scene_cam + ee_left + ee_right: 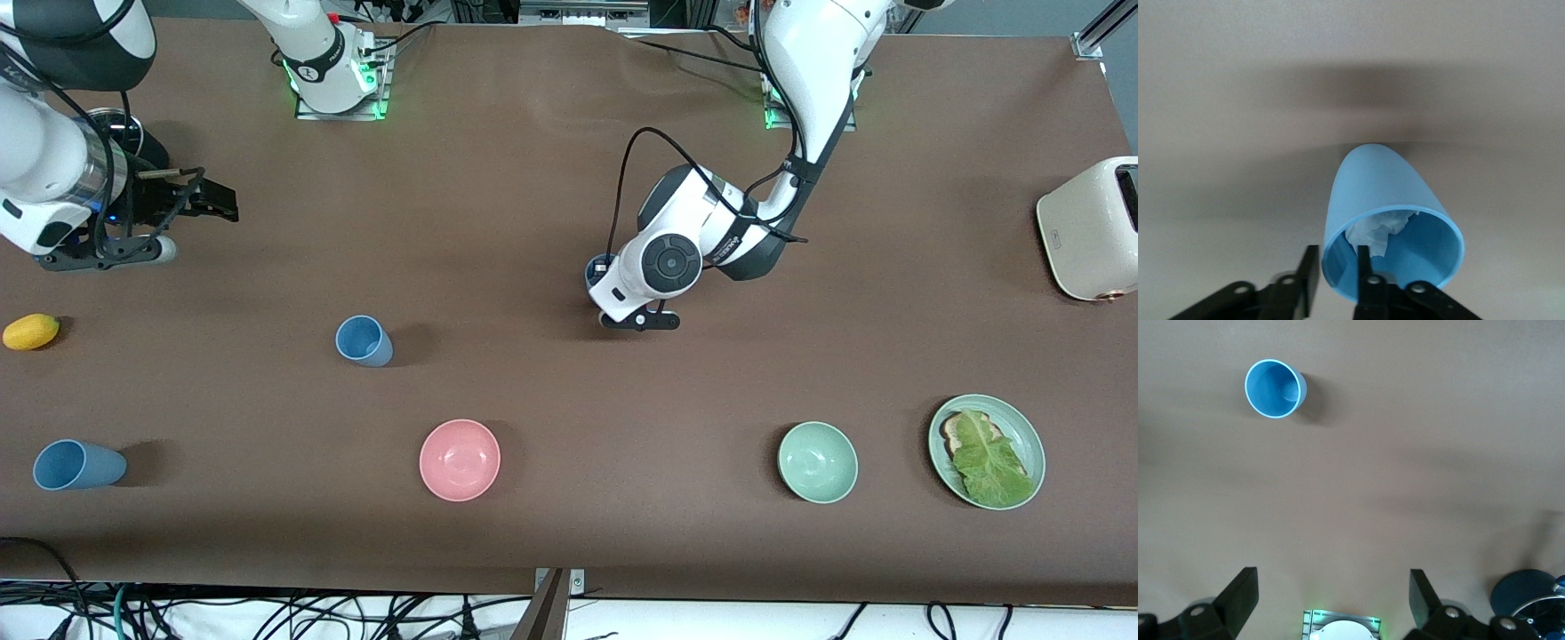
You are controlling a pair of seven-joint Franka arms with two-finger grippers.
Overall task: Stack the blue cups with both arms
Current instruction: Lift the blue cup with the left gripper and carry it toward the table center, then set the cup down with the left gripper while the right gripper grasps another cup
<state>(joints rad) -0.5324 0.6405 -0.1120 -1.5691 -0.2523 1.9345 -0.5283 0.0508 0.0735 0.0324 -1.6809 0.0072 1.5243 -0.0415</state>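
Note:
One blue cup point(1385, 200) stands on the brown table mid-way along it, with crumpled white paper point(1378, 230) inside. My left gripper point(1337, 252) is slightly open and straddles its rim, one finger inside and one just outside the wall. In the front view the left hand point(662, 262) covers most of this cup point(593, 265). A second blue cup point(364, 340) stands nearer the front camera, toward the right arm's end. A third blue cup point(76, 465) is by the front edge at that end. My right gripper point(191, 200) hangs open and empty over that end; its wrist view shows a blue cup point(1275, 388).
A pink bowl point(460, 460) and a pale green bowl point(817, 461) sit near the front edge. A green plate point(1031, 436) with toast and lettuce lies toward the left arm's end, where a cream toaster point(1093, 227) also stands. A yellow fruit point(31, 331) lies at the right arm's end.

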